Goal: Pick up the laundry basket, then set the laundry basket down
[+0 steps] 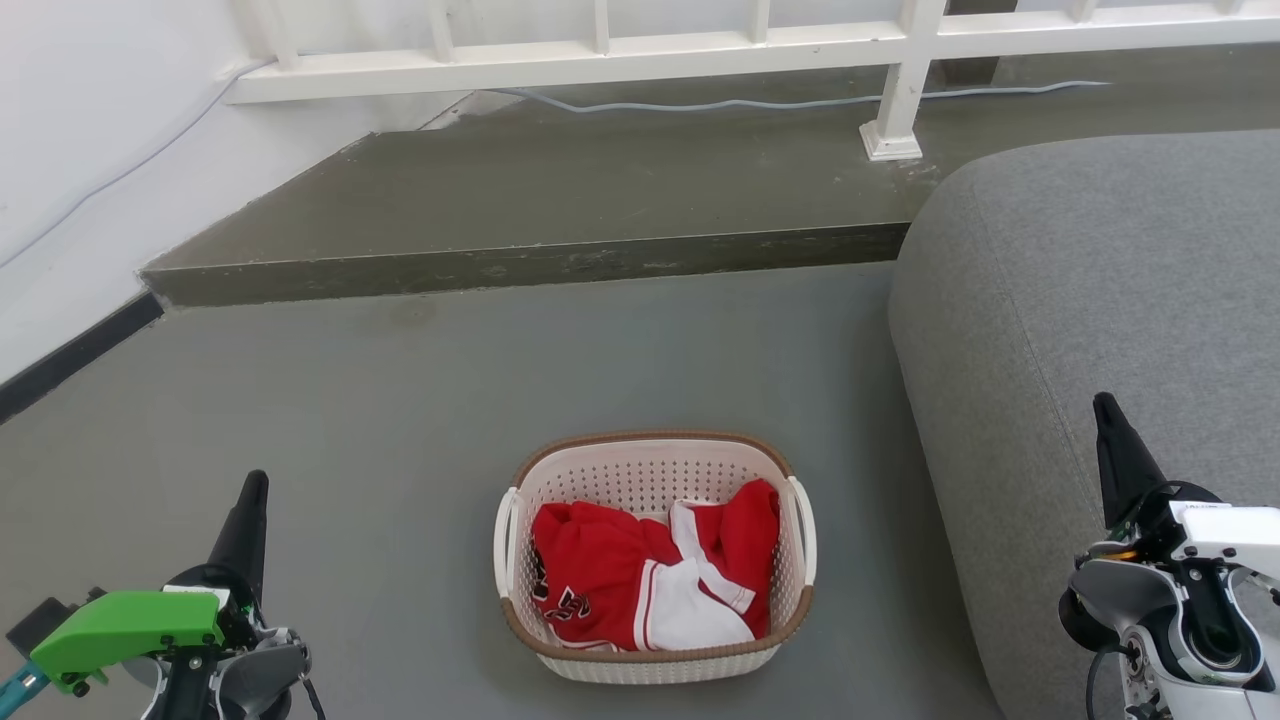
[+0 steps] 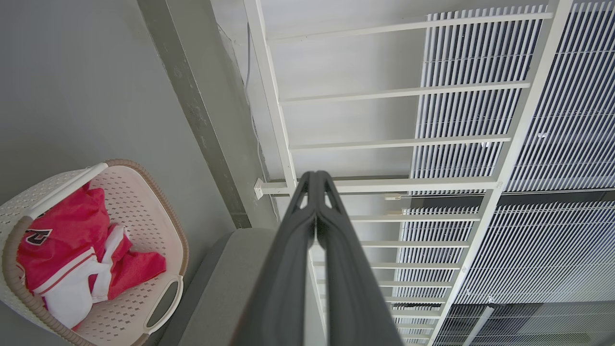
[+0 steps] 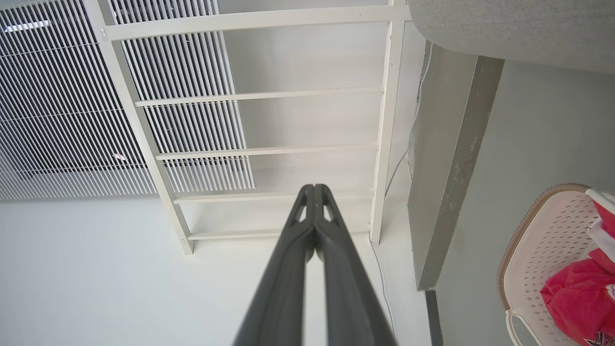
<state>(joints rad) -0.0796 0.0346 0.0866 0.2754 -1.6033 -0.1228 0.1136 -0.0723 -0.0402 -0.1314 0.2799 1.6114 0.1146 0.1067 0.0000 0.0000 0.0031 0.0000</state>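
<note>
Laundry basket (image 1: 640, 478) rests on the grey floor (image 1: 400, 400) close before the robot, a red-and-white jersey (image 1: 610, 570) inside, well apart from the left gripper (image 1: 252, 490) on one side and the right gripper (image 1: 1106, 412), by the grey sofa (image 1: 1100, 280), on the other. Both arms sit low, fingers pointing forward, each pair pressed together on nothing. Beyond lie a raised concrete step (image 1: 560, 200) and a white railing (image 1: 600, 60).

This is looking like a living area in a home. A grey upholstered sofa (image 1: 1090, 300) is filling the right of the frame. A laundry basket (image 1: 650, 470) holding red and white clothes (image 1: 600, 560) is sitting on the grey floor (image 1: 400, 420) at lower centre. A white railing (image 1: 600, 55) is running along a raised step (image 1: 560, 190) across the top.
</note>
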